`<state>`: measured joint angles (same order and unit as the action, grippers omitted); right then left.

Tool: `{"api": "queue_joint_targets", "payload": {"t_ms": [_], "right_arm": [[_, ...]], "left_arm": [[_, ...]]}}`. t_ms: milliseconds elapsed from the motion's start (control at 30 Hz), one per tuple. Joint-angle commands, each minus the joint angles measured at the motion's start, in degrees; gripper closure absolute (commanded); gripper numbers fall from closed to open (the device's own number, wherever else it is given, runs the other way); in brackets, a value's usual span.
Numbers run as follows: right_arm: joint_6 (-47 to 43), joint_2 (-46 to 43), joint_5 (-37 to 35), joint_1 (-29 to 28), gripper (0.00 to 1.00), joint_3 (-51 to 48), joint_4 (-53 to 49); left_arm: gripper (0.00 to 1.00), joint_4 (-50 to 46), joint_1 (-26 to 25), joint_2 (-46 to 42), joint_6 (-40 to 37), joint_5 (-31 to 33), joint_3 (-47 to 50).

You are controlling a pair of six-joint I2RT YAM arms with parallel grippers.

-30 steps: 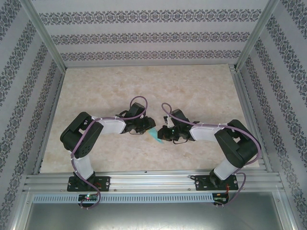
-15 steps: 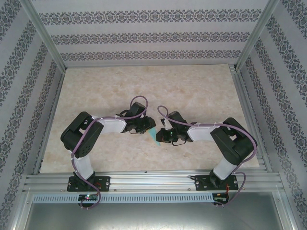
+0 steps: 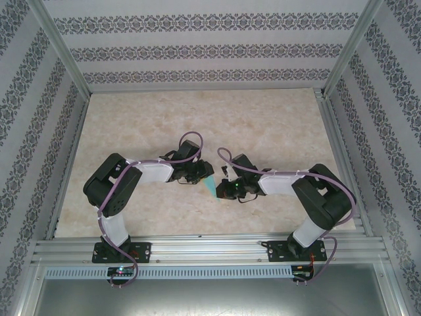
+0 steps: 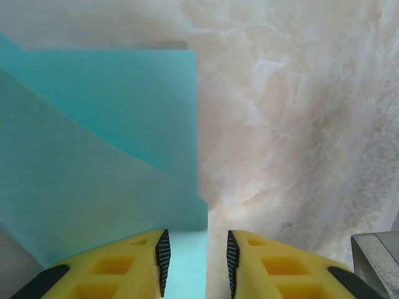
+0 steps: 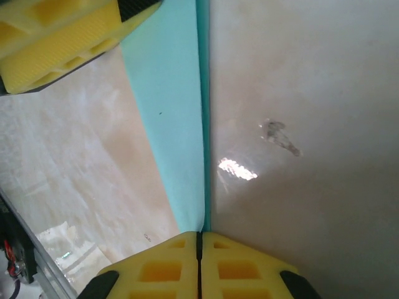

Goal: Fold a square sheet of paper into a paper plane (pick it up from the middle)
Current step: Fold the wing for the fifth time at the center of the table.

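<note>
The folded teal-turquoise paper sheet (image 5: 174, 124) is seen lengthwise up the frame, tapering downward. Its narrow end is pinched by the closed right pincer (image 5: 199, 240); the left pincer (image 4: 196, 255) is parted.

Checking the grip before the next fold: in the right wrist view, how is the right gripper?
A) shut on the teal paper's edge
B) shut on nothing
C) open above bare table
A: the right gripper has its jaws pressed together with the teal paper running into the seam between them.

Top cam overhead fr behind, facing table (image 3: 131, 118); wrist cams close, both on paper (image 4: 93, 156).
</note>
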<state>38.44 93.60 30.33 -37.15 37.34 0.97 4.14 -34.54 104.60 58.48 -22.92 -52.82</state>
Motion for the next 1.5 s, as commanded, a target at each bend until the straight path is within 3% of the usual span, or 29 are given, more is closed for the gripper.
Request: {"api": "queue_joint_targets", "payload": {"t_ms": [0,233,600,867,1300,1467], "right_arm": [[-3.0,3.7,-4.5,-3.0,0.93,-1.1,-10.3],[-5.6,2.0,-10.7,-5.4,0.9,-1.3,-16.3],[-6.4,0.8,-7.8,-5.4,0.84,-2.8,-16.2],[-5.4,-1.0,-6.7,-5.1,0.92,-3.6,-15.3],[-4.7,-3.9,-6.3,-4.9,0.86,-4.1,-16.0],[-4.9,-3.9,-5.8,-4.8,0.92,-4.9,-15.6]], "left_arm": [[0.65,-4.5,-0.3,1.7,-0.8,1.6,-0.1],[0.65,-5.2,-0.3,1.8,-0.7,1.8,-0.4],[0.65,-5.5,-0.3,2.1,-0.4,1.6,-0.6],[0.65,-5.9,-0.3,2.1,-0.5,1.6,-0.4],[0.65,-6.5,-0.3,2.1,-0.4,2.0,-0.8],[0.65,-6.6,-0.3,2.1,-0.4,1.9,-0.7]]}}
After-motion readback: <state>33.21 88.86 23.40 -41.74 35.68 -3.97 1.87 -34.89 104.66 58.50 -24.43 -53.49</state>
